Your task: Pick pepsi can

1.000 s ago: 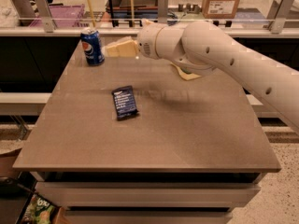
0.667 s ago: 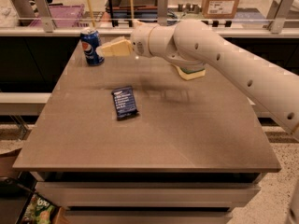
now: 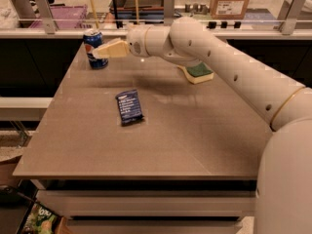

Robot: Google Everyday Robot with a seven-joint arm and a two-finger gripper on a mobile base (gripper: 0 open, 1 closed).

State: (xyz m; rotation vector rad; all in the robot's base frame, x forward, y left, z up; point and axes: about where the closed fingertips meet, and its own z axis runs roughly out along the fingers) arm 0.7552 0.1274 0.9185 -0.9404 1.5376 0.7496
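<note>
The pepsi can (image 3: 95,48), blue with a silver top and round logo, stands upright near the far left corner of the brown table (image 3: 195,135). My gripper (image 3: 99,51) reaches in from the right on a white arm. Its tan fingertips (image 3: 111,48) overlap the can's right side at mid height. I cannot tell whether they touch the can.
A flat dark blue snack packet (image 3: 129,107) lies near the table's middle left. A yellow and green sponge (image 3: 197,72) lies behind my arm at the far right. A counter with a rail, boxes and a purple bin runs behind the table.
My gripper has moved left toward the can, and its fingertips now overlap the can's right side. The can, packet and sponge have not moved.
</note>
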